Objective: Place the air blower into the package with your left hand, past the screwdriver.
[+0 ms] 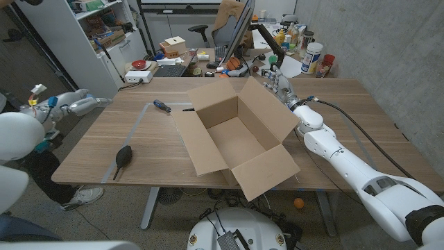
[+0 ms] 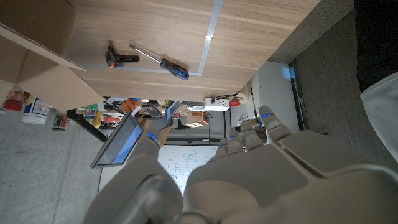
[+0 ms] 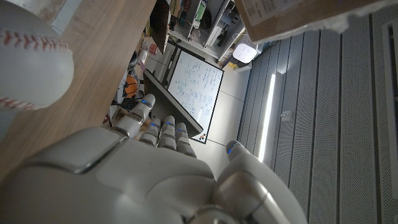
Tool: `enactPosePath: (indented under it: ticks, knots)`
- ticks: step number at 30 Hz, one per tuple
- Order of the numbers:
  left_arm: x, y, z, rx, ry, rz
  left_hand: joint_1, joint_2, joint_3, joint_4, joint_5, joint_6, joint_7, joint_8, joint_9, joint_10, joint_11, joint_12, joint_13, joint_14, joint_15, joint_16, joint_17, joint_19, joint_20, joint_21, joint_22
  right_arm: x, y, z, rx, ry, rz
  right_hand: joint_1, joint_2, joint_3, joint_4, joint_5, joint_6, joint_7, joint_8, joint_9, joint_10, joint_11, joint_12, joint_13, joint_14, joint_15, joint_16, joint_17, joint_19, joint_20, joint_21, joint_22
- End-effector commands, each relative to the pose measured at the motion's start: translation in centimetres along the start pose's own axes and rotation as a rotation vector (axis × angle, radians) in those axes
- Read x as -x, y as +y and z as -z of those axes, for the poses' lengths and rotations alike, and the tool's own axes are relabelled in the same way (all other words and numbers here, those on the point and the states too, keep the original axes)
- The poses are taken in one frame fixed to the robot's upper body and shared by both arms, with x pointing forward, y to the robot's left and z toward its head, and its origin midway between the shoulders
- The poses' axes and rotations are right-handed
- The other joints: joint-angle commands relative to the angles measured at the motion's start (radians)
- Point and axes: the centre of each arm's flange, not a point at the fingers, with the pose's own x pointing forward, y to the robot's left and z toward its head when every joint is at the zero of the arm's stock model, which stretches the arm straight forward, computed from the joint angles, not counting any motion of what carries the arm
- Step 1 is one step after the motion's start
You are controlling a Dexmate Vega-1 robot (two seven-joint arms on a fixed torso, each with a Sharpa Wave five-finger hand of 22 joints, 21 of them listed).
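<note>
Air blower [image 1: 123,157]: black, lying on the counter [image 1: 90,149] near its front left edge, untouched, well apart from the open cardboard package [image 1: 236,135]; the screwdriver [image 1: 161,105] lies between the two, further back. Left robot hand [image 1: 48,111]: off the counter's left edge, holding nothing, fingers extended. Right robot hand [image 1: 279,82]: empty, fingers extended just beside the package's far right flap, probably to steady it.

Head view: we look down over table [image 1: 139,139] from above. Left wrist view, inverted, off table edge; shares screwdriver [image 2: 158,61] [image 1: 161,105] with head. Right wrist view close against table.
</note>
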Motion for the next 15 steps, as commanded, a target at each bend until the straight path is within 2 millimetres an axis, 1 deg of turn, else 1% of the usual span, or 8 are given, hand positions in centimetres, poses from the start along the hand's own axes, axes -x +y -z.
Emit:
enactPosePath:
  ticks: [1, 5, 9, 15]
  knots:
    - [-1.3, -0.6, -1.9, -0.136, 0.013, 0.048, 0.027, -0.001, 0.005, -0.017, 0.003, 0.001, 0.008, 0.006, 0.003, -0.009, -0.014, 0.001, 0.002, -0.010, -0.003, -0.001, 0.004, 0.000, -0.003, -0.007, 0.002, -0.3, -0.4, 0.3, -0.003, -0.007, -0.008, -0.001, -0.007, -0.004, -0.004, 0.006, 0.005, 0.005, 0.007, 0.003, 0.008, 0.003, 0.005, 0.006, 0.002, 0.002, 0.004, 0.001, 0.008, -0.001, 0.007, 0.004]
    - [-1.4, -1.0, -2.6, -0.169, 0.007, 0.075, 0.042, -0.004, 0.006, -0.029, 0.004, -0.001, 0.008, 0.005, 0.004, -0.016, -0.014, -0.002, 0.003, -0.016, -0.003, -0.003, 0.004, 0.005, -0.001, -0.007, 0.001, -0.3, -0.6, 0.4, -0.004, -0.008, -0.007, 0.000, -0.008, -0.005, -0.004, 0.006, 0.006, 0.005, 0.007, 0.003, 0.009, 0.003, 0.005, 0.006, 0.003, 0.003, 0.004, 0.001, 0.009, 0.000, 0.007, 0.004]
    - [-1.5, -1.6, -3.0, -0.182, 0.010, 0.106, 0.059, -0.009, 0.007, -0.042, 0.007, 0.000, 0.013, 0.006, 0.004, -0.014, -0.012, -0.001, 0.004, -0.012, 0.000, -0.001, 0.004, 0.018, -0.001, -0.005, 0.001, -0.3, -0.8, 0.5, -0.006, -0.010, -0.005, 0.000, -0.008, -0.006, -0.005, 0.007, 0.007, 0.006, 0.007, 0.003, 0.009, 0.002, 0.005, 0.006, 0.003, 0.003, 0.005, 0.001, 0.009, 0.000, 0.006, 0.004]
    - [-2.0, -2.8, -3.0, -0.210, 0.040, 0.166, 0.090, -0.019, 0.007, -0.062, 0.010, -0.020, 0.028, -0.001, 0.004, -0.031, 0.003, -0.007, 0.005, -0.022, 0.009, -0.005, 0.004, 0.029, 0.005, -0.005, 0.000, -0.3, -1.0, 0.5, -0.008, -0.014, -0.008, 0.000, -0.009, -0.006, -0.005, 0.008, 0.008, 0.006, 0.008, 0.003, 0.010, 0.002, 0.005, 0.006, 0.004, 0.003, 0.005, 0.001, 0.009, 0.000, 0.006, 0.004]
